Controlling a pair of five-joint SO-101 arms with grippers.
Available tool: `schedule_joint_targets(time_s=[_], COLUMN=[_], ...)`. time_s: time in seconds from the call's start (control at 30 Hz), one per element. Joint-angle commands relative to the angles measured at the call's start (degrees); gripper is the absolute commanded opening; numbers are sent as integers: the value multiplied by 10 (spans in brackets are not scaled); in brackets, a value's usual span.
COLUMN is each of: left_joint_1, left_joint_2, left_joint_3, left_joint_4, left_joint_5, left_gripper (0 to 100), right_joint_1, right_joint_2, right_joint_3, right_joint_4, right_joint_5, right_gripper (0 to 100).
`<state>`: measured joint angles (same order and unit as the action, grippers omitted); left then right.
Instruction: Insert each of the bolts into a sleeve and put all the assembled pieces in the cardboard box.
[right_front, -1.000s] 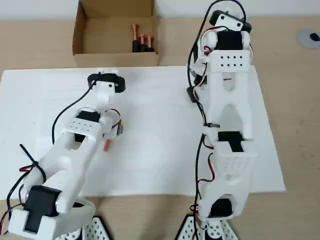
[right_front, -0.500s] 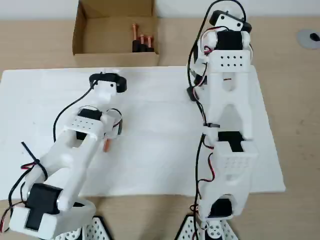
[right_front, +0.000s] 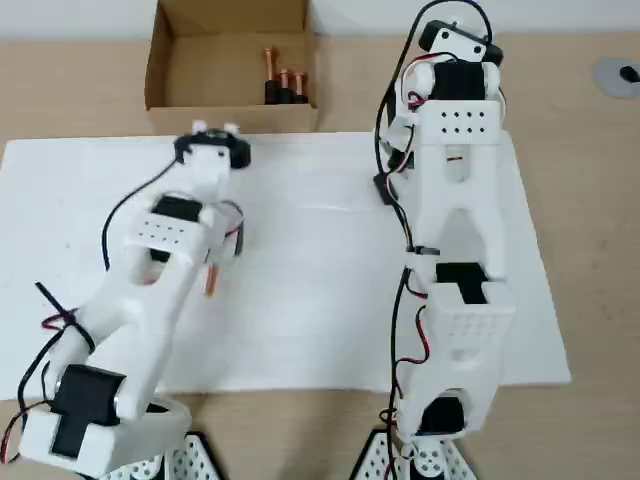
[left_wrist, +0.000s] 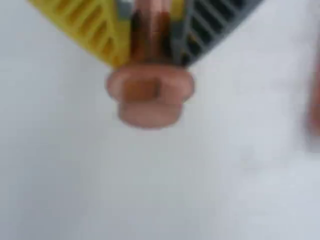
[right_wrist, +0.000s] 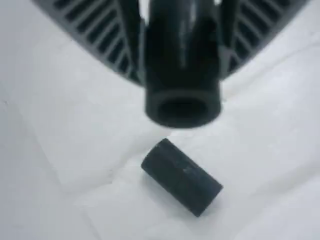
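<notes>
From above, 3 assembled pieces (right_front: 283, 85) stand in the cardboard box (right_front: 232, 118) while both arms hang over the white sheet (right_front: 320, 330). At the left wrist, the left gripper (left_wrist: 150, 52) is clamped on a copper bolt (left_wrist: 150, 97) that is not yet sleeved. At the right wrist, the right gripper (right_wrist: 182, 65) grips a black sleeve (right_wrist: 182, 105) above a spare sleeve (right_wrist: 182, 177) lying on the sheet, so at least 1 joining and boxing appears outstanding.

A copper-coloured bolt (left_wrist: 150, 100) clamped by its shank; black tubular sleeve (right_wrist: 182, 75) clamped too — another black sleeve (right_wrist: 182, 177) lies sideways nearby; open cardboard box (right_front: 158, 75) holds three assembled pieces (right_front: 283, 85).
</notes>
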<state>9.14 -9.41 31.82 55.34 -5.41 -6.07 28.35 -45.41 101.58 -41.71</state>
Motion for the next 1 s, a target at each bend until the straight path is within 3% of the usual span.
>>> schedule_joint_targets(time_s=[0.0,0.27,0.67,0.97], left_joint_1=[22,67,62,61], left_joint_2=[-7,-49,-435,-662], left_joint_3=[-117,-258,-238,-205], left_joint_4=[33,153,185,173], left_joint_5=[8,26,55,50], left_gripper=[9,9,9,9], right_joint_1=[4,5,-40,-121], right_joint_2=[-8,-18,-291,-526], right_joint_3=[-35,-34,-32,123], right_joint_4=[8,8,8,6], right_joint_5=[6,18,212,273], right_gripper=[10,10,10,10])
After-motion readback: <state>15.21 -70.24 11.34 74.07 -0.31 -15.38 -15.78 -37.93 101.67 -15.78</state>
